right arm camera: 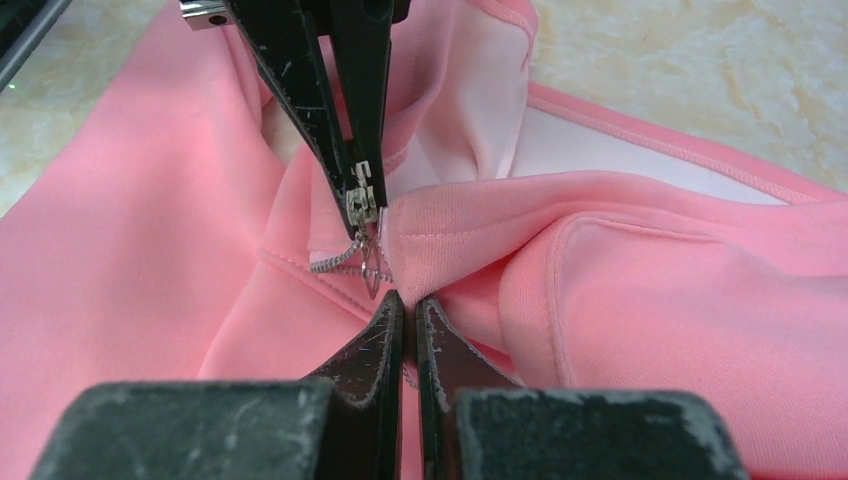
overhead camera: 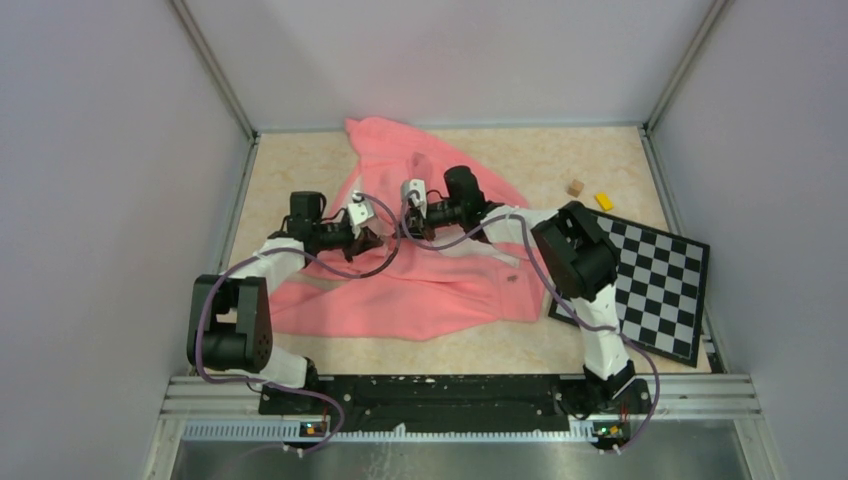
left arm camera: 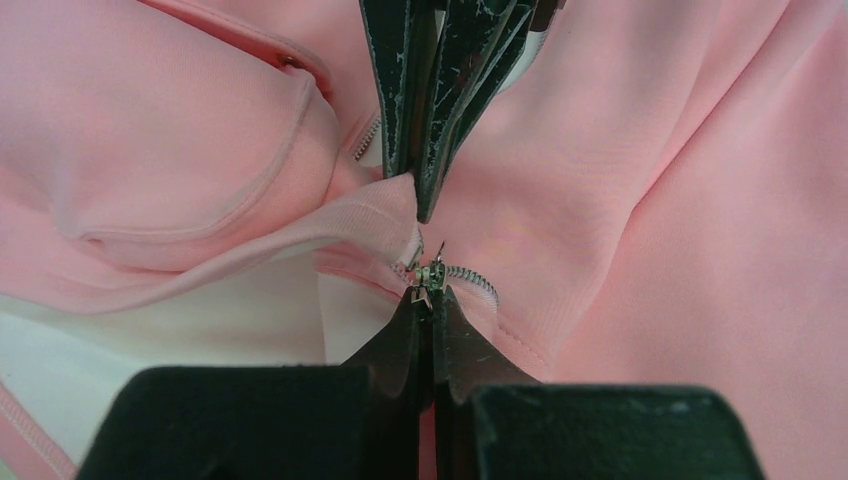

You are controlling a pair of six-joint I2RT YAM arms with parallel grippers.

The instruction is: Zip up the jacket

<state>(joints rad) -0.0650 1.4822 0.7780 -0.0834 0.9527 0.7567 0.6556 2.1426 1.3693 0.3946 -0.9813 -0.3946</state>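
The salmon-pink jacket [overhead camera: 440, 290] lies spread on the table, with its paler lining [right arm camera: 560, 140] showing where the front is open. My left gripper [left arm camera: 431, 292] is shut on the small metal zipper slider [left arm camera: 433, 273]. In the right wrist view that slider [right arm camera: 362, 205] sits at the left gripper's tips, with a pull tab [right arm camera: 372, 268] hanging below. My right gripper [right arm camera: 405, 298] is shut on the jacket's front edge just beside the slider. The two grippers face each other tip to tip over the jacket's middle; in the top view the left gripper [overhead camera: 374, 240] is close to the right gripper [overhead camera: 409, 228].
A checkerboard [overhead camera: 650, 280] lies at the right of the table, partly under the right arm. A small brown block [overhead camera: 575, 187] and a yellow block [overhead camera: 604, 201] lie at the back right. Grey walls enclose the table on three sides.
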